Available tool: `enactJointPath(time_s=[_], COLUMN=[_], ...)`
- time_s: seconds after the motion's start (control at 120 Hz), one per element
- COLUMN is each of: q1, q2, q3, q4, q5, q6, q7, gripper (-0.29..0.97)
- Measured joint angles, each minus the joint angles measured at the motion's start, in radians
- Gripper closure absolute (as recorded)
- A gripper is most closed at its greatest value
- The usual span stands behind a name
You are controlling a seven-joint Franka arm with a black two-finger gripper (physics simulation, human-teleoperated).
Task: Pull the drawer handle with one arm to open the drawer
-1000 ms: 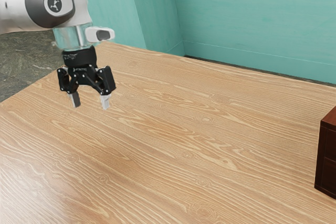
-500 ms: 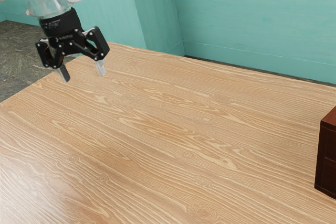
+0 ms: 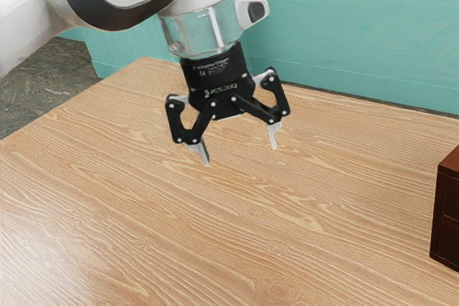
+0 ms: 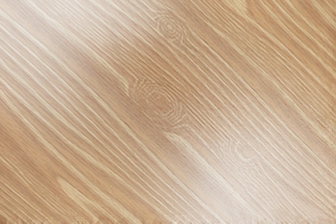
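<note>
The tool [image 3: 239,153] hung above the wooden surface [image 3: 129,220] with its fingers spread wide, holding nothing. The dark drawer unit [image 3: 448,209] stood at the exterior view's right edge, well apart from the tool.

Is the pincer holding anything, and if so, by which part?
Nothing is held. The pincer hangs open above the table.

table [image 3: 323,198]: light wood, satin (grain visible) | drawer cabinet [image 3: 448,213]: dark wood
</note>
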Motion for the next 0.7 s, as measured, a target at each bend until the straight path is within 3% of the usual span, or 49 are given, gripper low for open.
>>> enactJointPath(time_s=[0.242, 0.475, 0.7], q1=[0.001, -0.185, -0.200], q2=[0.007, 0.031, 0.100], q3=[0.001, 0.000, 0.000], q4=[-0.002, -0.008, -0.006], q5=[0.006, 0.009, 0.009], q6=[0.070, 0.142, 0.242], q7=[-0.155, -0.261, -0.337], gripper=[0.00, 0.00, 0.00])
